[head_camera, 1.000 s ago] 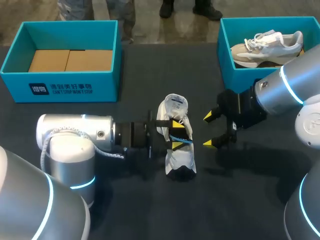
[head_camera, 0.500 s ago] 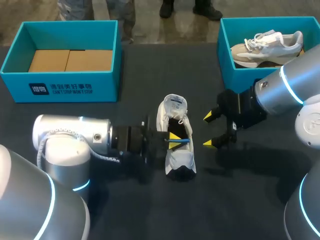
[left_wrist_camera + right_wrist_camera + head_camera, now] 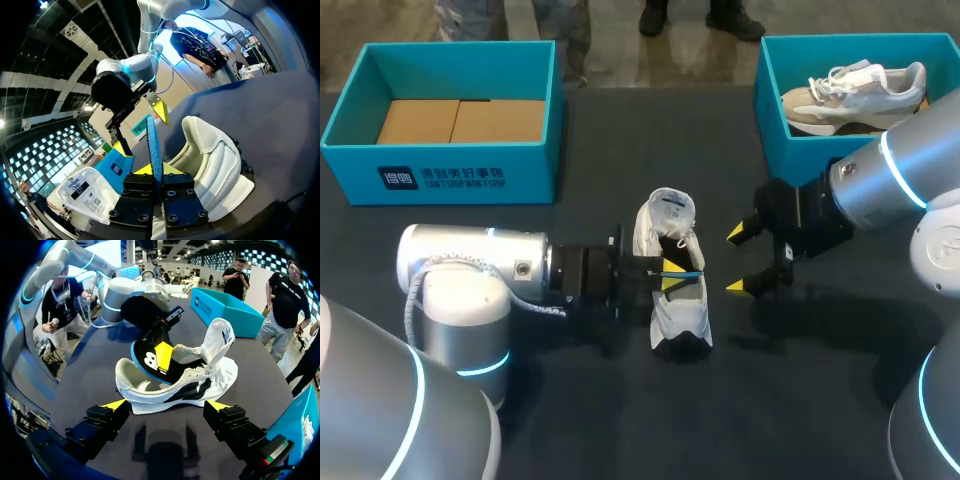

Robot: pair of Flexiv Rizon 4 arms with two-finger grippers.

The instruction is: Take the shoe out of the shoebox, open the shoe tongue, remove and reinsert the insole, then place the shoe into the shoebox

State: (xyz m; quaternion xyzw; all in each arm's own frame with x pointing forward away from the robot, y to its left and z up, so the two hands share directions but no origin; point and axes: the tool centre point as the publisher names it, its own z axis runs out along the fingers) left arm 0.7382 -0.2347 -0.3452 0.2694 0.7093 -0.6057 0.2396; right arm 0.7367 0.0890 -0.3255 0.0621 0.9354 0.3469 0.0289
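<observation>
Left gripper (image 3: pixel 670 284) nudged back into shoe (image 3: pixel 678 318) mouth, clamped tight on insole (image 3: pixel 146 366), which sits half inside shoe. Right gripper (image 3: pixel 740 262) wide open, empty, just beside shoe. Advise: feed insole toe-first, flat; brace shoe's side.

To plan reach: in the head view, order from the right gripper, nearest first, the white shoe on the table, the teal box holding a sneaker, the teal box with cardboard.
1. White shoe on the table, beside the right gripper.
2. Teal box holding a sneaker, behind it.
3. Teal box with cardboard, far left.
</observation>
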